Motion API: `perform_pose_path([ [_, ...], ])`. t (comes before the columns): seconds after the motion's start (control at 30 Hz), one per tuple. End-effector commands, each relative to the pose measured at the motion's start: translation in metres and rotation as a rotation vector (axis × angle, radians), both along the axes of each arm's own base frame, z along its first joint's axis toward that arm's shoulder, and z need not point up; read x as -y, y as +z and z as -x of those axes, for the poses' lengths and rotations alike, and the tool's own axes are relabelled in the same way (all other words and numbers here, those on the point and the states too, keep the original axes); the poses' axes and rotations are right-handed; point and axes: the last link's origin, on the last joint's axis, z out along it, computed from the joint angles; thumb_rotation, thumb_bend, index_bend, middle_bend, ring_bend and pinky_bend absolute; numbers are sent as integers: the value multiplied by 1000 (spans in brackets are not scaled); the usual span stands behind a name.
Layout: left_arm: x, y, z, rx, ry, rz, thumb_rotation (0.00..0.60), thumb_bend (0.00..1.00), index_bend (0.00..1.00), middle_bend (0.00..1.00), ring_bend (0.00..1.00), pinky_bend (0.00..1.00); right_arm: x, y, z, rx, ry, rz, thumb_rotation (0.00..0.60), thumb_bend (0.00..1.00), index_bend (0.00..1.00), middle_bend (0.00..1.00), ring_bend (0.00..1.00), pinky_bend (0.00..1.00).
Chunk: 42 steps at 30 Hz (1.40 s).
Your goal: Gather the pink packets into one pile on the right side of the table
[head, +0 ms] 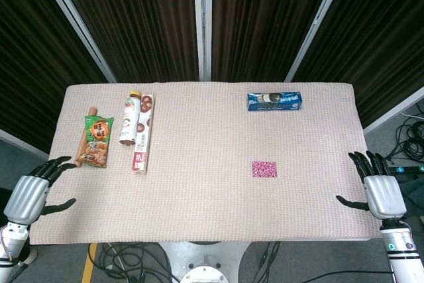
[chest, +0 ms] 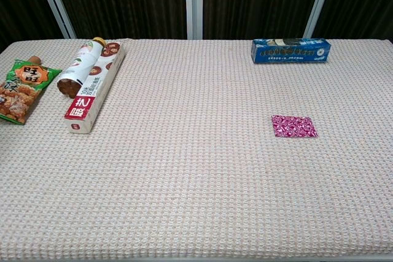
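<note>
One pink packet (head: 264,169) lies flat, right of the table's (head: 199,217) centre.
Your left hand (head: 33,190) and right hand (head: 377,187) hover above the table's edges, fingers spread, holding nothing.

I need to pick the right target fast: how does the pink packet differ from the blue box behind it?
The pink packet is a small, flat, patterned pouch; the blue box is a longer carton with real height. The pink packet lies nearer the robot, about mid-depth; the blue box sits close to the table's far edge. Both rest on the right half of the woven cloth, apart from each other, and neither hand touches them.
</note>
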Motion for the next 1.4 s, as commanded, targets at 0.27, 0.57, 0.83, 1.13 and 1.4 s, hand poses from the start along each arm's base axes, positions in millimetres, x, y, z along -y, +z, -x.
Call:
perform_pose_path([
  [0.27, -5, -5, -6, -8, -6, -10, 600, 0, 312, 293, 234, 344, -2, -2, 1, -8, 3, -27, 423, 0, 92, 109, 0, 48],
  [0.57, -10, 0, -3, -10, -2, -66, 600, 0, 312, 293, 234, 344, 9, -12, -12, 7, 35, -95, 421, 0, 102, 576, 599, 743],
  [0.83, -18, 0, 8, -156, -19, -123, 600, 1, 312, 293, 234, 344, 28, -31, -40, -38, 117, -299, 329, 52, 150, 980, 950, 947],
  [1.13, -17, 0, 20, -161, 16, -115, 600, 0, 312, 293, 234, 344, 40, -85, -52, -116, 128, -519, 1, 333, 189, 1000, 1000, 959],
  [1.4, -14, 4, 26, -166, 30, -114, 600, 0, 312, 293, 234, 344, 57, -118, -49, -132, 84, -549, 1, 353, 198, 1000, 1000, 983],
])
